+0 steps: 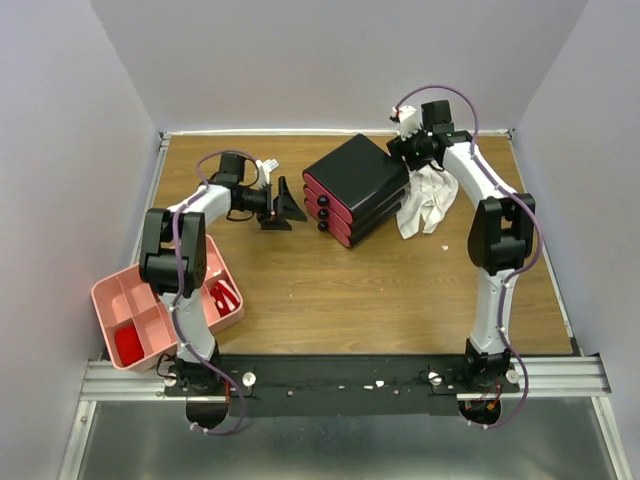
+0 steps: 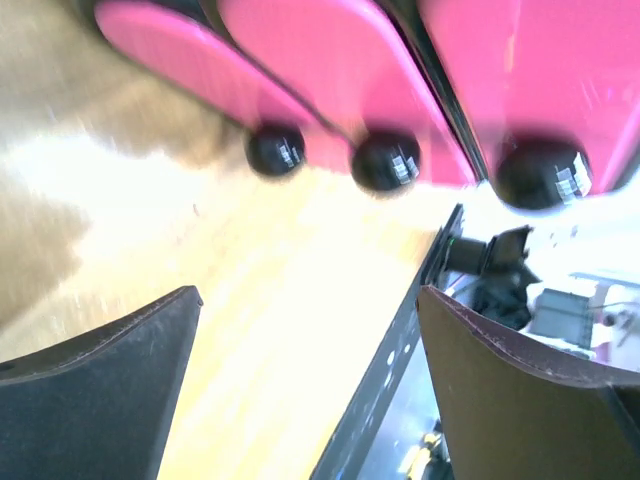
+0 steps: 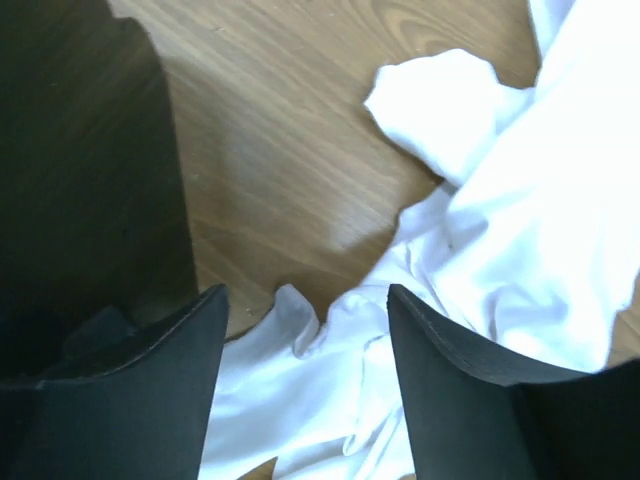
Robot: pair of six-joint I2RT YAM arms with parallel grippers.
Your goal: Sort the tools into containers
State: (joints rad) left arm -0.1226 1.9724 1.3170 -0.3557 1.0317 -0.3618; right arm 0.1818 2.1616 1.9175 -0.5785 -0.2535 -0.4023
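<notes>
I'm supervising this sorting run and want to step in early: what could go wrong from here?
The right gripper hangs open over the white cloth beside the drawer box; descending could snag it. The open left gripper faces three closely spaced knobs, so it may catch the wrong one.

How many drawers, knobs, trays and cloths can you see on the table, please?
Drawers: 3
Knobs: 3
Tray: 1
Cloth: 1
Total: 8
</notes>
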